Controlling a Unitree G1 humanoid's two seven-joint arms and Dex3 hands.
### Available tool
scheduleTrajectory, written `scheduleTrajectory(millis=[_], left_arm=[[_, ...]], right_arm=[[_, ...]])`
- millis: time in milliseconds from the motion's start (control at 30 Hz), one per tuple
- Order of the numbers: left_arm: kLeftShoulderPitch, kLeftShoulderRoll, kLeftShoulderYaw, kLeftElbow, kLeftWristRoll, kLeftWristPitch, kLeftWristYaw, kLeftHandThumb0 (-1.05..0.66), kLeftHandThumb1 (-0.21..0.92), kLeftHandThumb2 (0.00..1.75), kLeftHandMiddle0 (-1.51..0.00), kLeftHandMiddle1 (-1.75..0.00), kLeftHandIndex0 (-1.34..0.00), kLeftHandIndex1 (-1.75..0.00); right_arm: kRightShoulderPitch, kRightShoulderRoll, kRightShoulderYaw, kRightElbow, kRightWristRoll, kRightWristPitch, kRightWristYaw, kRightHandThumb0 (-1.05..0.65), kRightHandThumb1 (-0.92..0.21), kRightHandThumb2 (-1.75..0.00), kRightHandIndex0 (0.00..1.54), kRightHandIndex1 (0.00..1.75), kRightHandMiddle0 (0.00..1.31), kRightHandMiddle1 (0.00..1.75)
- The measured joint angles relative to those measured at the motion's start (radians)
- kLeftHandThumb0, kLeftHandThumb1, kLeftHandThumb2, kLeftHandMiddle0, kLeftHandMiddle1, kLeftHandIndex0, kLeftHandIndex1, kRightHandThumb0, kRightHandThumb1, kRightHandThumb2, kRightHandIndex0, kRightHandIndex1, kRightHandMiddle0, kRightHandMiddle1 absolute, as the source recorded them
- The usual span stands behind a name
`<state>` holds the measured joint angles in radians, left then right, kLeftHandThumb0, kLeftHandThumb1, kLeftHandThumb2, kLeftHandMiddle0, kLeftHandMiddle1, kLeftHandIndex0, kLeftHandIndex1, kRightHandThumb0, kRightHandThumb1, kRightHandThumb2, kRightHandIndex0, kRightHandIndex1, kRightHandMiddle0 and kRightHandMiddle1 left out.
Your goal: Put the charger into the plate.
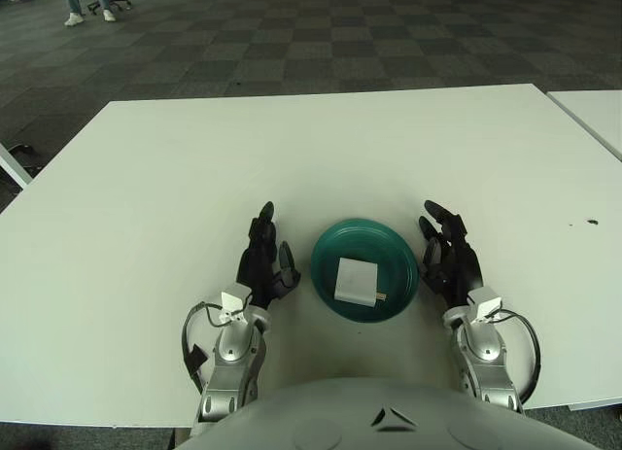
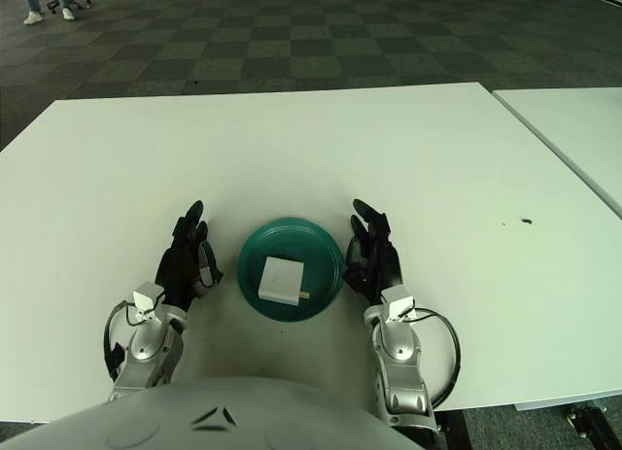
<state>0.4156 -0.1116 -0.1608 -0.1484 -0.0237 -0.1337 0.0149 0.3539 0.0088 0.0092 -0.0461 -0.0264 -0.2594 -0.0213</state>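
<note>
L hand (image 1: 264, 263): fingers spread and stretched fwd toward 12 o'clock, holding nothing, palm side facing the plate; shows just beside the plate's 9 o'clock edge, small gap between. R hand (image 1: 449, 259): same pose mirrored, fingers loose and extended, nothing held, just beside the plate's 3 o'clock edge. 2 hands total, both apart from the plate.

Between them: 1 plate (image 1: 331, 250), dark teal, round, sitting flat on the table near the robot's edge. Inside it, 1 charger (image 1: 356, 280), white, squarish block, lying flat a bit toward the plate's 6 o'clock side of centre; a short prong or plug end sticks out at its lower R corner, approx 4 o'clock. Charger touches neither hand.

Outward: 1 white table (image 1: 311, 158) under everything. A 2nd white table (image 1: 595, 113) at 2 o'clock, narrow gap between the two. Small dark speck (image 1: 592, 222) on the main table at 3 o'clock, well apart from the R hand. Beyond at 12 o'clock, dark checkered carpet (image 1: 292, 42).
</note>
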Motion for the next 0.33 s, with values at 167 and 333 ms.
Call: scheduleTrajectory(millis=[167,333], left_arm=[[0.002,0.001,-0.006,0.012,0.000,-0.016,0.005,-1.05,0.92,1.06,-0.19,-0.01,0.00,-0.39],[0.000,0.003,-0.011,0.046,0.003,-0.054,0.004,-1.05,0.92,1.06,-0.21,-0.02,0.00,-0.40]], right_arm=[[0.000,-0.002,-0.002,0.000,0.000,-0.001,0.002,-0.91,-0.92,-0.96,0.21,0.00,0.00,0.54],[0.003,-0.007,-0.003,0.001,-0.012,-0.001,-0.003,-0.91,-0.92,-0.97,0.21,0.00,0.00,0.53]])
